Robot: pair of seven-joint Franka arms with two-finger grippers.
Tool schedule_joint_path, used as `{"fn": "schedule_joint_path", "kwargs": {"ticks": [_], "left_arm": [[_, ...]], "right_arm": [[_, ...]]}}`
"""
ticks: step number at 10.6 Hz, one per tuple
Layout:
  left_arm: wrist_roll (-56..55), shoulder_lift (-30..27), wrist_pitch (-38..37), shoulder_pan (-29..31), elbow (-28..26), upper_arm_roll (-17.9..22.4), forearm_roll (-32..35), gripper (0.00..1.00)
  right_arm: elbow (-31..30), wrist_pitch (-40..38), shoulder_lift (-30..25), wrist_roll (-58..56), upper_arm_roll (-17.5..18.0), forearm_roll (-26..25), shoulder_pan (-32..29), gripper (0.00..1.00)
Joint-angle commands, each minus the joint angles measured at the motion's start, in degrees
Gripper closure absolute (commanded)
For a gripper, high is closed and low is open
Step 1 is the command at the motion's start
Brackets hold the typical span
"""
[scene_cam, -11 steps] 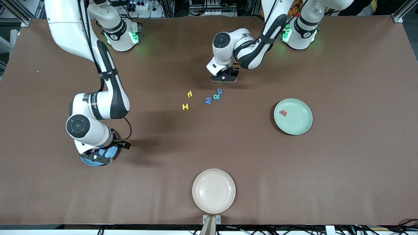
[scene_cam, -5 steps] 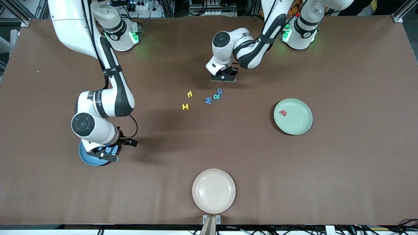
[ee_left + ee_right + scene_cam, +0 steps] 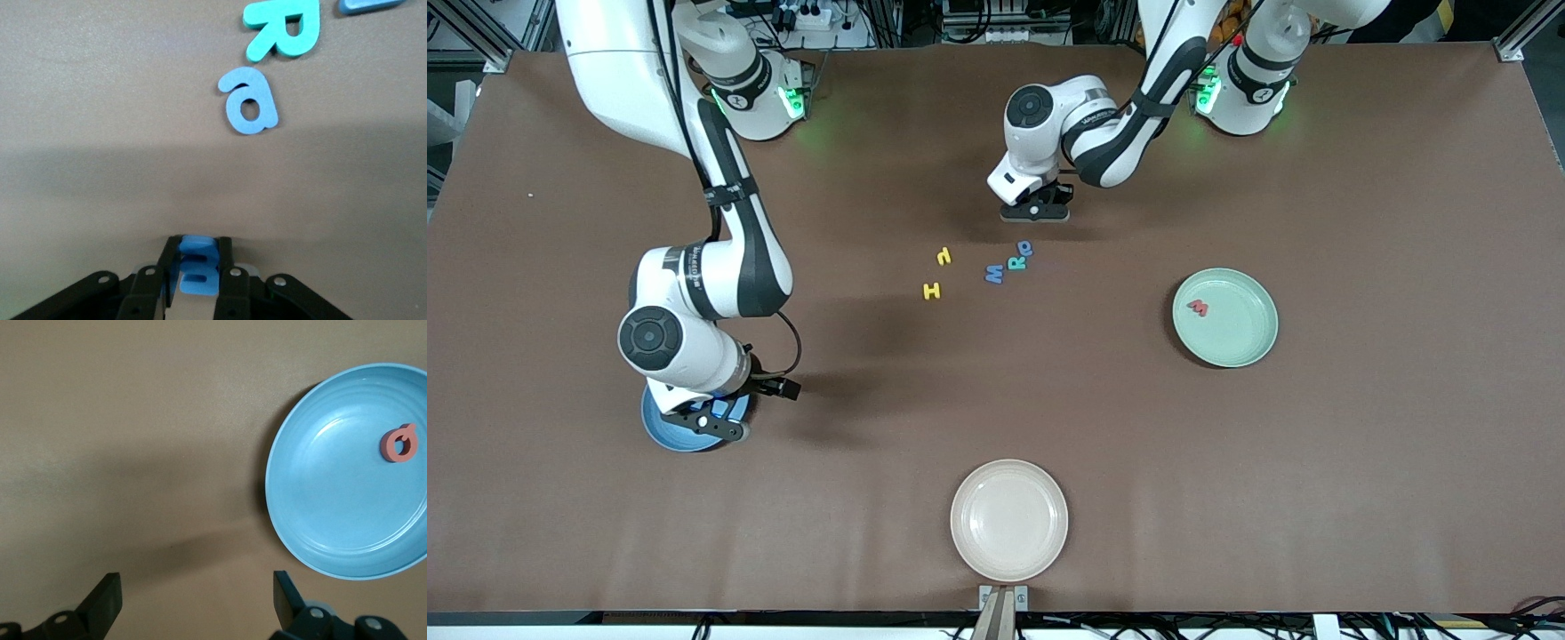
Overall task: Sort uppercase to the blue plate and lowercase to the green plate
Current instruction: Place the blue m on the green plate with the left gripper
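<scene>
while left tool pinches perhaps a blue m, right tool gapes; three plates.

A: What does the right arm hide in the front view?
B: Most of the blue plate; only its rim shows beneath the wrist.
A: And in the left wrist view?
B: The blue letter between the left end effector's fingers is half covered. Near the teal R, another blue piece is cut off.
</scene>
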Motion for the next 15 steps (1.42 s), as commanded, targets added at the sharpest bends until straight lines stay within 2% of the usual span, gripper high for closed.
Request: {"fn": "schedule_joint_path", "kwargs": {"ticks": [1,4,9,13,15], "left_arm": [[-2.1,-0.1,0.0,0.1,-1.0,-0.1,0.3,0.83],[-2.0,-0.7,-0.7,0.2,-0.9,-0.1,0.1,0.83],[0.4,-3.6,-8.7,1.0,-0.1,-0.4,-0.1,0.85],[12.5,-5.2,-14.5,3.9,2.9,0.6,-8.6,0.85],[18.3,-6.5,-18.0,5.3,4.1,3.1,-9.9,0.87]], "right_arm": [[-1.1,-0.3,-1.5,0.0,0.0,1.0,-0.5,0.0],[-1.1,-0.3,-1.4,0.0,0.0,1.0,-0.6,0.0],[-1.1,-0.3,-1.4,0.3,0.0,1.4,-0.2,0.0],[-1.1,-0.8,-1.5,6.6,0.1,1.4,2.5,0.0],[-0.9,-0.3,-1.3,13.3,0.2,2.7,7.4,0.0]]}}
